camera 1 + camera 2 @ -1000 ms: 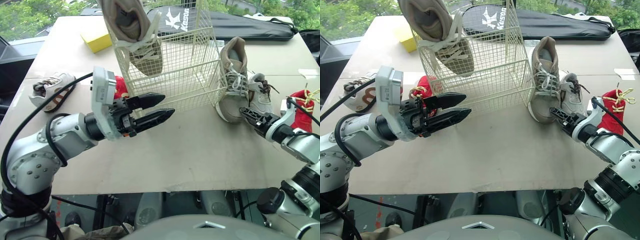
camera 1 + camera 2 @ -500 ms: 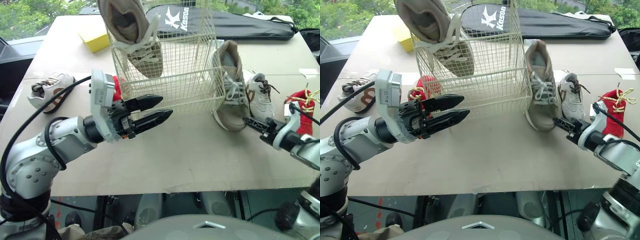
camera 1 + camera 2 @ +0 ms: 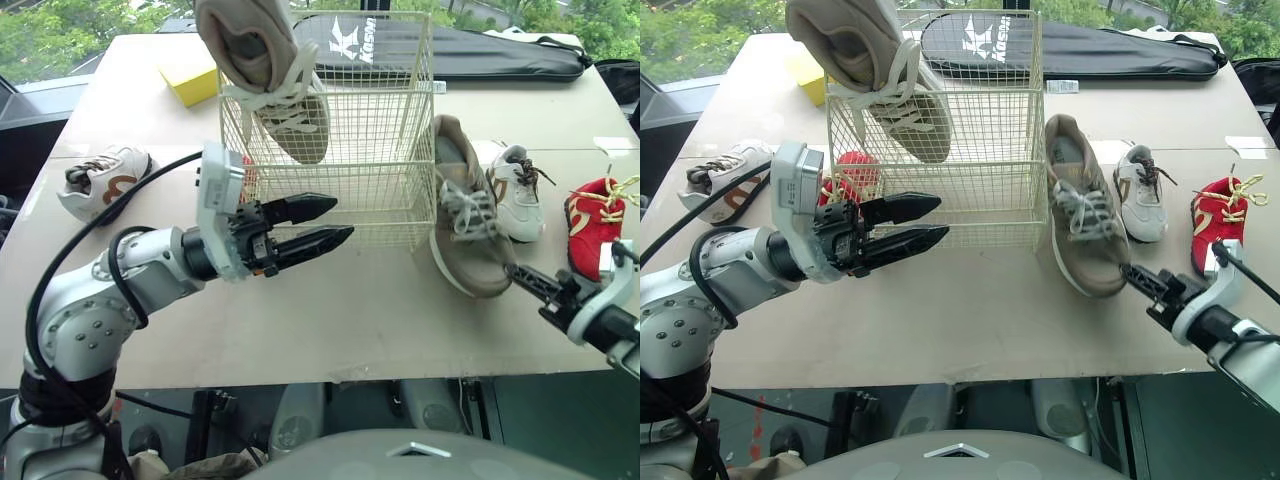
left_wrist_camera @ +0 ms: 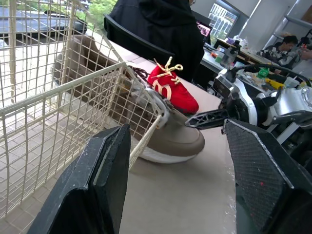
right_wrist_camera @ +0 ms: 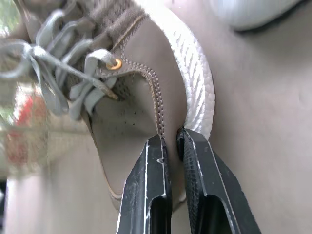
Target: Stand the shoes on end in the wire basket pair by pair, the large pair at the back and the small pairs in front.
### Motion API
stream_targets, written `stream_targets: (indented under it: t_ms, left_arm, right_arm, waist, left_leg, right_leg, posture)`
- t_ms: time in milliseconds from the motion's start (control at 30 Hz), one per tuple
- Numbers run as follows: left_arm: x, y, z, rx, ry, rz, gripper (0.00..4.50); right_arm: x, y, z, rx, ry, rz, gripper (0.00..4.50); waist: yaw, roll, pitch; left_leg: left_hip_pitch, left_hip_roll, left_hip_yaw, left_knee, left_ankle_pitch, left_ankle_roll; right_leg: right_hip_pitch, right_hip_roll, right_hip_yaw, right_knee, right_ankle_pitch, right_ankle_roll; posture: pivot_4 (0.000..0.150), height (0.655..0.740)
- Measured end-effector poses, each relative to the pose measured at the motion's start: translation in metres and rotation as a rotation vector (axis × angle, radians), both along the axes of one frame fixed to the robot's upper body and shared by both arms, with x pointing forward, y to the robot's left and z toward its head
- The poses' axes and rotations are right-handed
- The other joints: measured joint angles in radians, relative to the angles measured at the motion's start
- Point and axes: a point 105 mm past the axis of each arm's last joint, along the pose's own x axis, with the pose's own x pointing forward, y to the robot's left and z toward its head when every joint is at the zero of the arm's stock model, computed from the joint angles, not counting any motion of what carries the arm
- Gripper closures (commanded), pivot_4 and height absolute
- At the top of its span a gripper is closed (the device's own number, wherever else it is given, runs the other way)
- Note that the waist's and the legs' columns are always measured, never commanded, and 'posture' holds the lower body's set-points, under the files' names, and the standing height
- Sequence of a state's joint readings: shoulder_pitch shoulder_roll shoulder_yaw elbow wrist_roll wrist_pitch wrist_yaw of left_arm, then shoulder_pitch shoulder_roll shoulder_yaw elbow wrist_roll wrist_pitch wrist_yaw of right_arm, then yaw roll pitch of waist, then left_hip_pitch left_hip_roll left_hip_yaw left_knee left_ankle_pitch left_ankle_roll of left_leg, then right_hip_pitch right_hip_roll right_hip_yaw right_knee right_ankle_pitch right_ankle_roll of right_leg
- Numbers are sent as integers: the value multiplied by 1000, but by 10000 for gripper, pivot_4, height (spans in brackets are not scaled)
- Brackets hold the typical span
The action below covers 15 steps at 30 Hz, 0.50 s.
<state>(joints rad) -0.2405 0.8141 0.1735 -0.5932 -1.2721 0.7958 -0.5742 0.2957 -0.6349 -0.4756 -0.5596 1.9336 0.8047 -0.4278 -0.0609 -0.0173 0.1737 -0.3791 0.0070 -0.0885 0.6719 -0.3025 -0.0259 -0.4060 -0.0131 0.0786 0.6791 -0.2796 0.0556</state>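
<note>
One large taupe lace-up sneaker point(image 3: 270, 70) stands on end at the back of the cream wire basket point(image 3: 385, 150). Its mate point(image 3: 465, 235) lies flat on the table point(image 3: 350, 320) at the basket's 3 o'clock. The right gripper point(image 3: 514, 269), fingers pressed nearly together, touches the mate's toe from 5 o'clock. The left gripper point(image 3: 342, 219) hovers spread at the basket's 7 o'clock. The step in hand looks like fetching the mate, which next needs a firm grip and a lift over the rim.

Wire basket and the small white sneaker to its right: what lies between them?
The large tan sneaker lies on the table between the wire basket and the small white sneaker, clear in both eye views.
</note>
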Motion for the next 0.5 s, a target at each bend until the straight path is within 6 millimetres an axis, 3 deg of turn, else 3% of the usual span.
stream_targets:
  t_ms: [200, 400, 500]
  left_arm:
    - [3, 1, -2, 1, 3, -1, 10968]
    - [3, 0, -2, 3, 2, -1, 10968]
    - [3, 0, -2, 4, 2, -2, 10968]
  right_arm:
    - [-16, -4, -12, -82, 85, 34, 44938]
    - [-30, 7, -8, -184, 108, 242, 22643]
    - [-26, -2, 0, -273, 101, 350, 22643]
  waist:
    - [22, -1, 0]
    - [22, -1, 0]
    - [22, -2, 0]
  left_leg:
    - [-2, 0, -1, 0, 1, -1]
    - [0, -1, -1, 0, 0, 1]
    - [0, -1, 0, 2, 0, 1]
  right_leg:
    - [0, -2, -2, -2, 0, 0]
    - [1, -1, -1, -1, 0, 0]
    - [2, -1, -1, -1, 0, 0]
  posture:
    - [1500, 7400]
    - [1500, 7400]
    - [1500, 7400]
